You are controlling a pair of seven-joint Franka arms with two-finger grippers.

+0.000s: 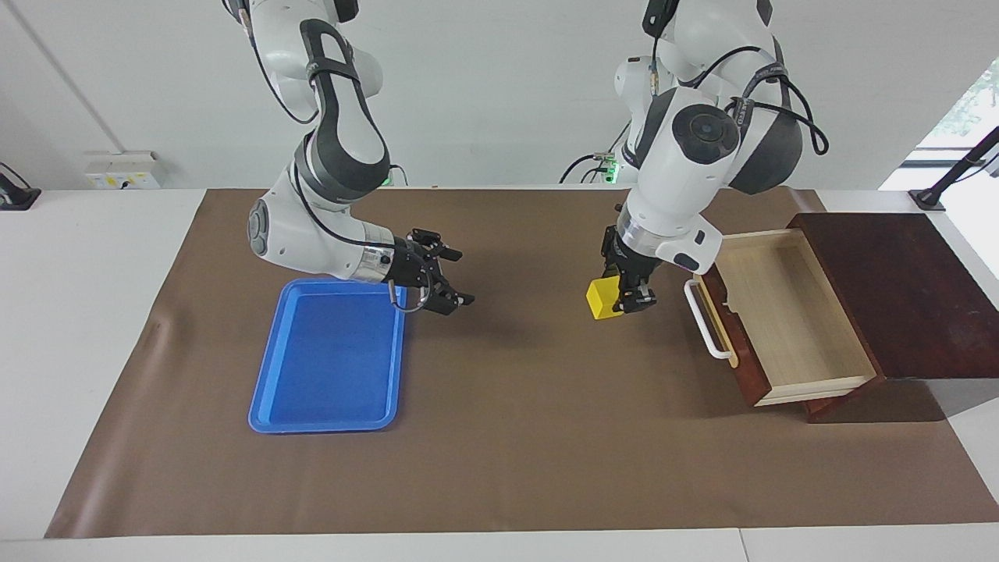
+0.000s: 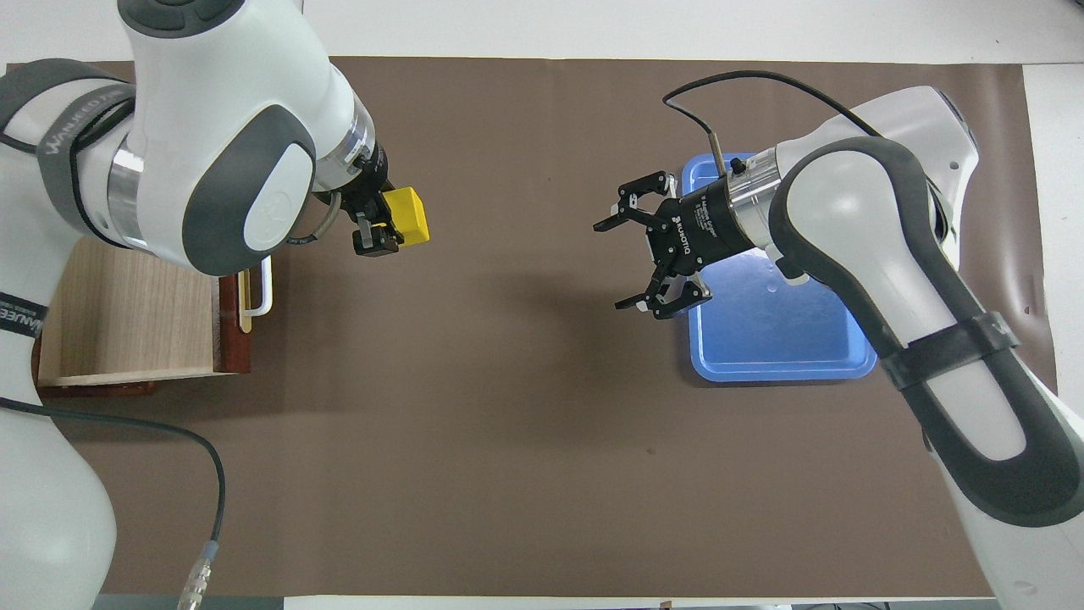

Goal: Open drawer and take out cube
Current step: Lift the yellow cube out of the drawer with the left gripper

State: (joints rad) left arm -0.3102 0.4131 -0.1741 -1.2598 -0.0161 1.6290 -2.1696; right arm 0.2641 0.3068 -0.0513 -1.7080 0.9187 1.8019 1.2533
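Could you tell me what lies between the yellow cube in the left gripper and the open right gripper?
Nothing: only bare brown table mat separates the small yellow cube, held by the left gripper, from the open right gripper. The overhead view shows it best.

The dark wooden drawer (image 1: 788,320) is pulled open, its pale interior bare. The yellow cube (image 1: 602,299) is held aloft beside its handle.

One camera looks down from high across the table (image 1: 499,468), facing the robots; another looks steeply down from above them. Both share the whole brown-covered tabletop.
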